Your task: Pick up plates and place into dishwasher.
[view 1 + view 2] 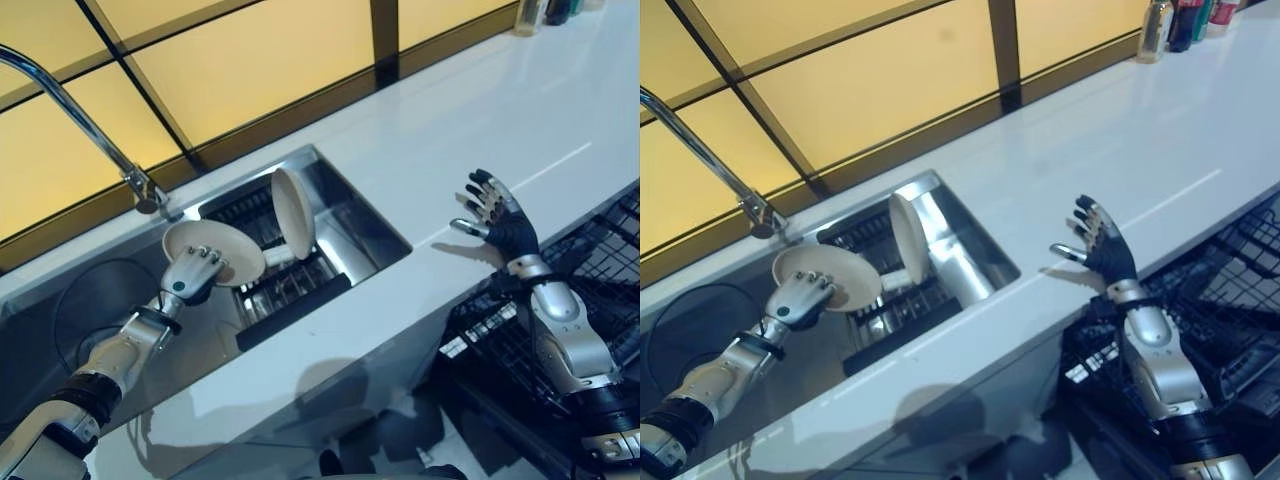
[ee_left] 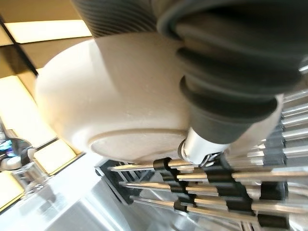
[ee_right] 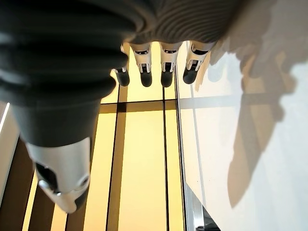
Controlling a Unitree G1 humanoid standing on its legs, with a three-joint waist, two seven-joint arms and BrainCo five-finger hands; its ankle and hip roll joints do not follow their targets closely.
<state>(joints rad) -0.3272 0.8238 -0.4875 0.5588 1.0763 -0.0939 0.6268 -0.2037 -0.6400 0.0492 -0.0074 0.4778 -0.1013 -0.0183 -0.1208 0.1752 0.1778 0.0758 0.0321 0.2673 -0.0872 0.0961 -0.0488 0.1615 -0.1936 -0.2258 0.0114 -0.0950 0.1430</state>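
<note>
The big white counter runs across the scene, with yellow wall panels behind it. Set down into the counter is a metal sink, and a dark wire rack sits inside it. A curved silver tap reaches over the far side. At the near right edge of the counter is the black dishwasher basket, pulled out and well apart from the sink. One pale plate stands on its edge in the rack. A second plate is up in the air over the rack, just beside the standing one, and the left hand holds it with its fingers curled round the near rim. The right hand is over the counter near the basket, its fingers spread wide and holding nothing. Things could go wrong from here. The held plate is only gripped at one edge, so it may tip and slide out, then drop onto the rack and crack. It is also close to the standing plate, so a swing could bump that one and knock it over. The plate must go a long way to the basket, and it may hit the sink edge on the way.
</note>
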